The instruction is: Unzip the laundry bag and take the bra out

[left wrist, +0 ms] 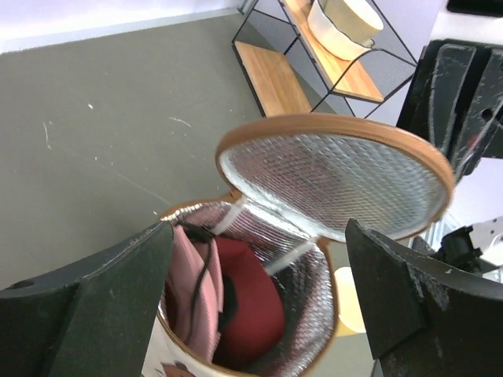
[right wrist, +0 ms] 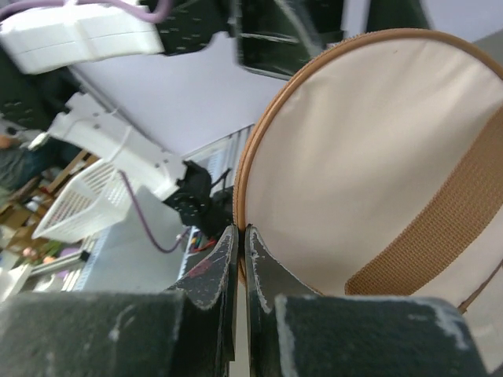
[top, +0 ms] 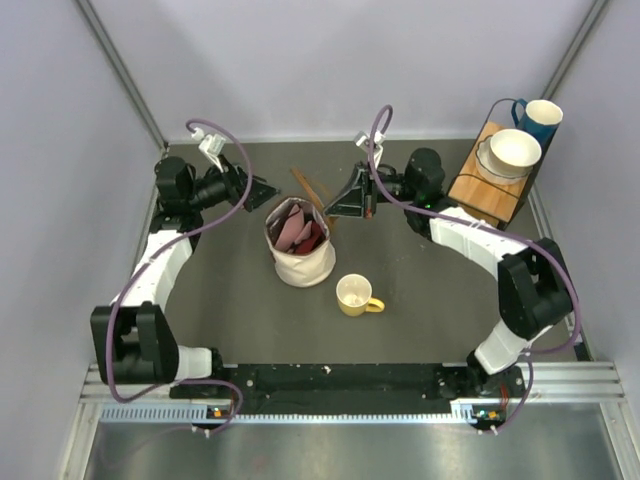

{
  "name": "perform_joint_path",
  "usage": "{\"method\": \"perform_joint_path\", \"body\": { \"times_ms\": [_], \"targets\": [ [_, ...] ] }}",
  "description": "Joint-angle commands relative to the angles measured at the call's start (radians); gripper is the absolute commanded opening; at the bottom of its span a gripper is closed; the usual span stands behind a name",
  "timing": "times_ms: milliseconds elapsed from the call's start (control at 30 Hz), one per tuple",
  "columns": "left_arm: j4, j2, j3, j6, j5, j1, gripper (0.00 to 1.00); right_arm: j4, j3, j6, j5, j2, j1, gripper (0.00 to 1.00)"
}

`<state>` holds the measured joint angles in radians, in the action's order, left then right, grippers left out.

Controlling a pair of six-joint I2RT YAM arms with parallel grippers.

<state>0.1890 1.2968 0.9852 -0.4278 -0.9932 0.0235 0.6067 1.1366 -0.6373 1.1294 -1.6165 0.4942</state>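
Laundry bag (top: 300,262) stands upright mid-counter (top: 240,310), mouth facing up, with a yellow mug (top: 355,294) just beside it on the near side. The zip looks done with: the round lid (left wrist: 330,184) is swung up and back on its hinge side, its shiny lining facing the opening.

Right hand (right wrist: 240,232) is clamped tight on the lid's brown rim, fingers pressed together with the trim between them. I read that as a holding job. The lid is floppy and would likely drop back over the mouth if let go, so this arm keeps the way clear.

Left hand (left wrist: 259,226) is spread wide and holds nothing. It hangs above the far-left side of the bag with the opening framed between its fingers, which looks like a line-up for a reach inside.

Bra (left wrist: 247,302) is not yet out. The dark red cup sits low in the bag against the lining, a black cord or strap crossing it. A pink cloth (left wrist: 192,290) stands folded beside it on the left and rises higher, so it may snag or come up with the grab. I cannot tell whether the two are tangled.

Off to the right, well apart, a wooden shelf carries a white bowl (top: 512,150) and a blue mug (top: 540,115).
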Motion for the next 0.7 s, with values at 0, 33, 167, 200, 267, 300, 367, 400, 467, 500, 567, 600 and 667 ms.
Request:
{"method": "perform_joint_path", "body": {
  "times_ms": [0,33,167,200,267,300,367,400,467,500,567,600,667],
  "targets": [
    [0.349,0.087,0.052,0.001,-0.146,-0.017,0.95,0.376,0.034,-0.287,0.183,-0.049,-0.017,0.0],
    [0.355,0.099,0.056,0.004,-0.178,-0.02,0.95,0.493,0.038,-0.336,0.194,-0.065,-0.019,0.0],
    [0.264,0.142,0.115,0.144,-0.209,-0.054,0.94,0.912,0.087,-0.675,0.23,-0.193,-0.039,0.0],
    [0.257,0.147,0.122,0.156,-0.213,-0.06,0.94,1.003,0.106,-0.825,0.234,-0.219,-0.043,0.0],
    [0.256,0.153,0.148,0.173,-0.222,-0.074,0.94,1.001,0.133,-0.846,0.244,-0.246,-0.048,0.0],
    [0.241,0.165,0.162,0.187,-0.226,-0.091,0.94,1.001,0.134,-0.846,0.241,-0.259,-0.048,0.0],
    [0.135,0.185,0.213,0.265,-0.248,-0.111,0.94,1.002,0.143,-0.851,0.24,-0.275,-0.048,0.0],
    [0.098,0.19,0.23,0.297,-0.254,-0.131,0.94,1.002,0.144,-0.857,0.239,-0.284,-0.048,0.0],
    [0.055,0.205,0.25,0.342,-0.3,-0.154,0.93,1.001,0.144,-0.86,0.239,-0.287,-0.048,0.0],
    [0.055,0.208,0.251,0.342,-0.305,-0.16,0.93,1.001,0.143,-0.863,0.236,-0.287,-0.049,0.0],
    [0.055,0.208,0.247,0.343,-0.297,-0.165,0.93,1.002,0.147,-0.869,0.239,-0.284,-0.048,0.0],
    [0.049,0.203,0.247,0.346,-0.289,-0.163,0.93,1.002,0.146,-0.871,0.244,-0.281,-0.048,0.0],
    [0.03,0.173,0.245,0.363,-0.268,-0.166,0.93,1.002,0.141,-0.874,0.245,-0.272,-0.049,0.0]
  ]
}}
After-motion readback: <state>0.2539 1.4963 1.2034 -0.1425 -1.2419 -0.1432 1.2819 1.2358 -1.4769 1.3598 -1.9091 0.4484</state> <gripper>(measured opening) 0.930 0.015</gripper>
